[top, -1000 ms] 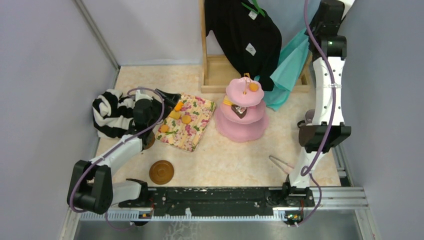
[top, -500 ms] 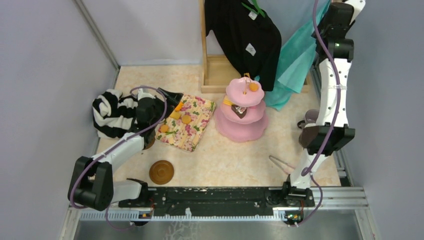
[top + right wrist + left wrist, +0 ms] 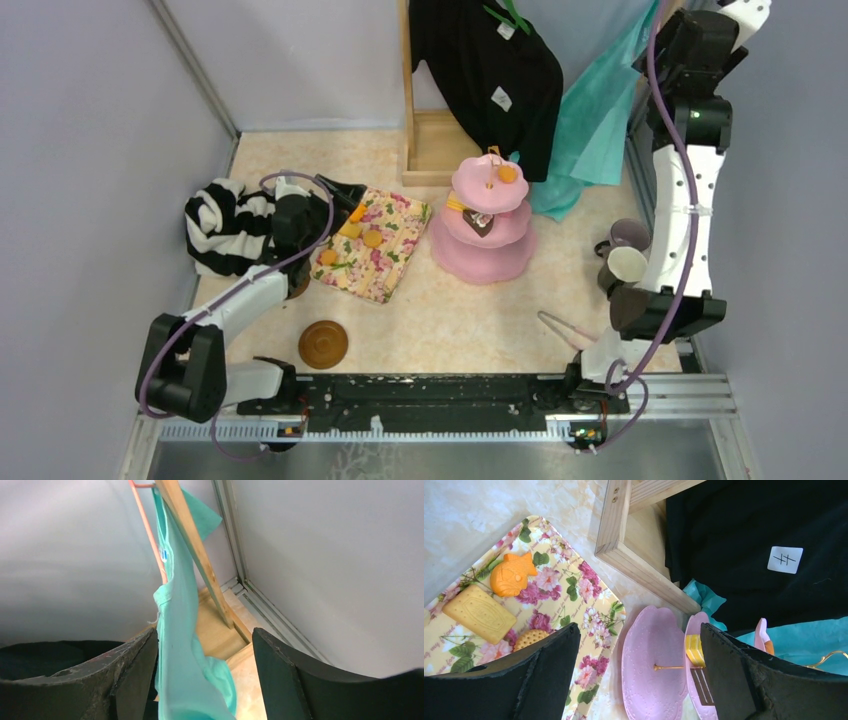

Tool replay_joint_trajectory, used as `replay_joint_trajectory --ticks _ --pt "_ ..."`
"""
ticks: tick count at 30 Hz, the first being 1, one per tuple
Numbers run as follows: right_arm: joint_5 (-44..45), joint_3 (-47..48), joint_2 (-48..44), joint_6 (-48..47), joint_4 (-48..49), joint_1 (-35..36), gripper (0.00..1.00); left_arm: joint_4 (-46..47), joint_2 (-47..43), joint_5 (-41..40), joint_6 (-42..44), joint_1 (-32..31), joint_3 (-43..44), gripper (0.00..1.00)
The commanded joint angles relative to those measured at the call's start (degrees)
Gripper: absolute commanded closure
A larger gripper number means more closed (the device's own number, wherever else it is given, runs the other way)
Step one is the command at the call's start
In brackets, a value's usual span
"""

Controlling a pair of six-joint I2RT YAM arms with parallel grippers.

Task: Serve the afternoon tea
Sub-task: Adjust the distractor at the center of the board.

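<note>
grey walls close in a beige marbled table (image 3: 450, 320). at its far edge a wooden rack (image 3: 425, 150) carries a black top (image 3: 490, 70) and a teal top (image 3: 590, 110).

the right arm (image 3: 680, 200) rears up along the right wall, its wrist high beside the teal top. the right gripper (image 3: 205, 635) faces that top and the rack's slanted post, fingers spread wide with nothing between them. the left arm (image 3: 235, 300) reaches forward over the left half of the table. the left gripper (image 3: 640, 632) hovers above the far corner of the tray (image 3: 385, 262), fingers wide apart and empty.

a striped garment (image 3: 222, 225) lies bunched by the left wall, just beside the tray. the pink stand (image 3: 485, 255) sits mid-table, right of the tray and in front of the rack.

the lilac mug (image 3: 630, 234) and the cream mug (image 3: 626, 264) stand side by side near the right edge, close against the right arm. one saucer (image 3: 323, 343) lies near the front edge, left of centre. a second saucer (image 3: 298, 285) peeks out from under the left arm, mostly hidden.

a thin pale tool (image 3: 562, 325) lies in front of the stand, toward the right arm's base.

the stand's top tier holds an orange pastry (image 3: 508, 173). its middle tier holds a yellow slice (image 3: 456, 203) and a brown heart (image 3: 479, 222). on the tray lie an orange fish (image 3: 513, 574), a yellow biscuit (image 3: 479, 612), a round cookie (image 3: 372, 238) and a small orange piece (image 3: 328, 257).
</note>
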Motion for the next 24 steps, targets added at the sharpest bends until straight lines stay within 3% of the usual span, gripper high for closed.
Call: replay_joint_trajectory --ticks 1,10,16,24 --pt "0.2 -1.5 -5.5 1.1 3.5 1.3 0.30 1.6 -2.0 -0.2 1.2 -0.4 0.8 0.05" --pt "7.4 -9.4 -13.3 -1.0 4.2 9.7 0.30 0.5 -6.0 0.6 2.8 -0.3 -0.7 0.05" --pt "11.2 -22.9 -24.1 -2.3 6.5 15.1 0.30 -0.4 -9.4 4.1 4.6 -0.3 -2.7 0.05" --pt "17.7 -39.6 -36.5 -0.2 -3.2 28.0 0.33 -2.3 -14.8 7.4 4.4 -0.4 -5.1 0.05"
